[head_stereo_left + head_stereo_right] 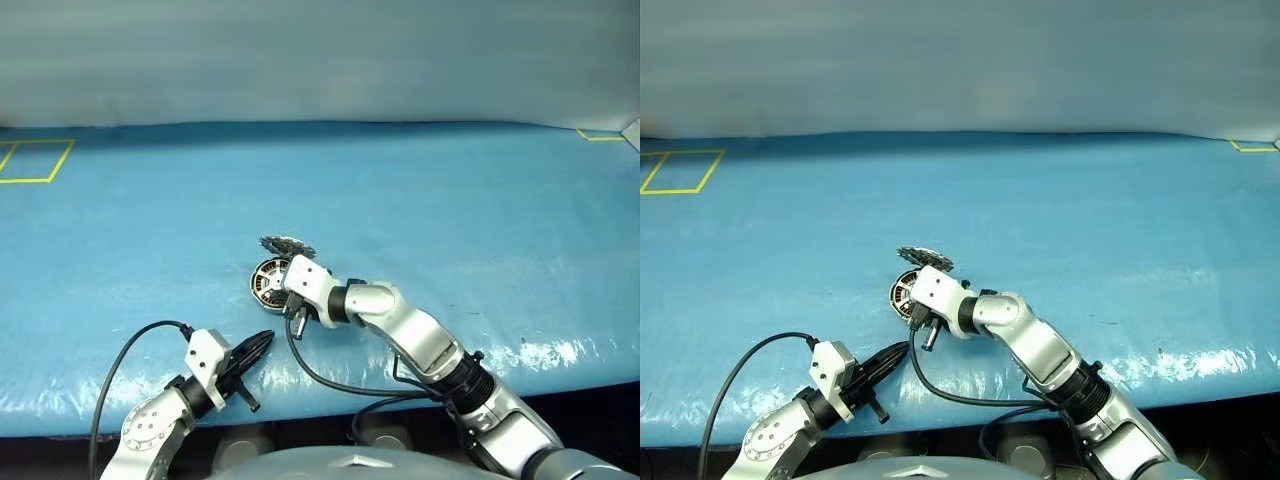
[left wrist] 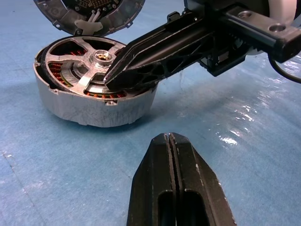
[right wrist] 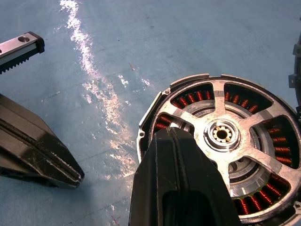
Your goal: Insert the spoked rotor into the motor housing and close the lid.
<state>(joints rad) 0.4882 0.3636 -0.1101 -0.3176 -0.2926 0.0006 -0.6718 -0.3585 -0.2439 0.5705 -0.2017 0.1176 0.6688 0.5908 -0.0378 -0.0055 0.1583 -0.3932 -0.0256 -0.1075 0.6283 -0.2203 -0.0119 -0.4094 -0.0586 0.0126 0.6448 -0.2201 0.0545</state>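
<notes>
Closed, the right claw [image 2: 110, 80] presses its tip on the silver spoked rotor [image 3: 225, 136], seemingly seating it in the round grey motor housing [image 2: 94, 106]. Behind the housing stands the open lid [image 2: 89, 12]; the left claw [image 2: 170, 141], also closed, waits near.

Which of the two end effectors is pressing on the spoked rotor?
The right end effector: its shut tips rest on the spoked rotor seated in the motor housing. The left end effector, also shut, sits apart on the near side.

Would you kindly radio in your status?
Both grippers shut; right gripper on spoked rotor, seated in motor housing. Left gripper idle. Lid open. Nothing obstructing.
</notes>
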